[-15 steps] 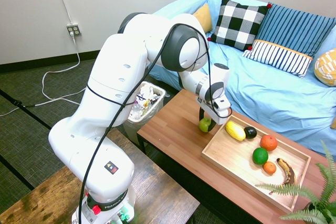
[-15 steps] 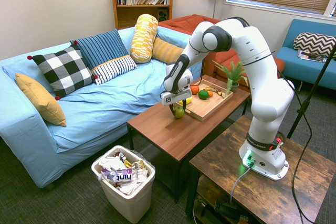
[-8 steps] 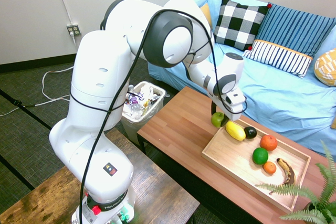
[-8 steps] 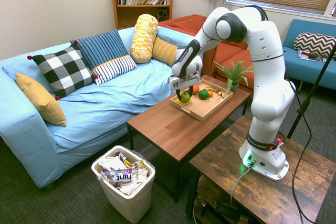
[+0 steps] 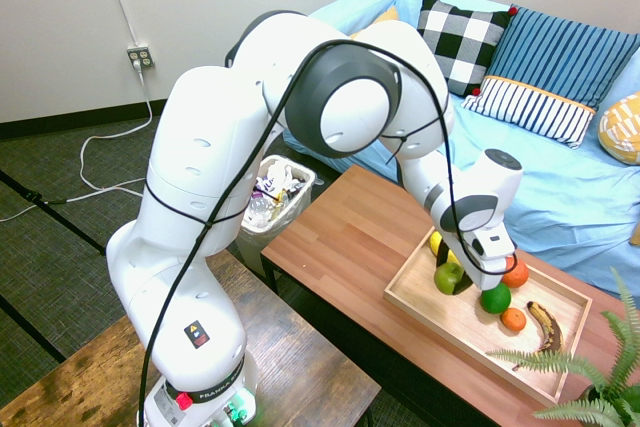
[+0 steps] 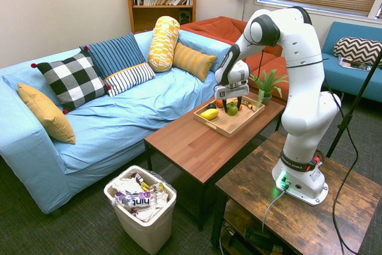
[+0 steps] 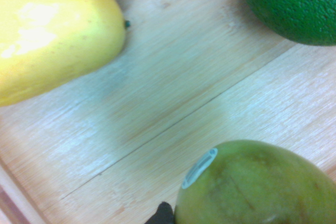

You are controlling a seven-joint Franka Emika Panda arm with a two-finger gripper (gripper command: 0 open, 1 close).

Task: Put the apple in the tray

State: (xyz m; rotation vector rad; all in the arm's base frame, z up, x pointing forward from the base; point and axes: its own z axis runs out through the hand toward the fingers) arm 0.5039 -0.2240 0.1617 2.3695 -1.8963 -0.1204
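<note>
My gripper (image 5: pixel 457 280) is shut on the yellow-green apple (image 5: pixel 444 277), holding it low over the inside of the light-wood tray (image 5: pixel 440 322). The second exterior view shows the gripper (image 6: pixel 233 106) with the apple (image 6: pixel 231 109) above the tray (image 6: pixel 228 127) in the same way. Close up in the wrist view, the apple (image 7: pixel 257 182) has a small sticker and the tray floor (image 7: pixel 157 103) lies right beneath it. I cannot tell whether the apple touches the floor.
In the tray lie a yellow fruit (image 7: pixel 52 30), a dark green fruit (image 5: pixel 495 298), two orange fruits (image 5: pixel 516 274) and a banana (image 5: pixel 543 319). The tray sits on a reddish-brown table (image 5: pixel 340 237). A fern (image 5: pixel 590 387), a trash bin (image 6: pixel 140 204) and a blue sofa (image 6: pixel 119 111) stand around it.
The gripper has carried the apple from the bare tabletop beside the tray across its near edge and brought it over the inside, between the yellow and dark green fruits.
</note>
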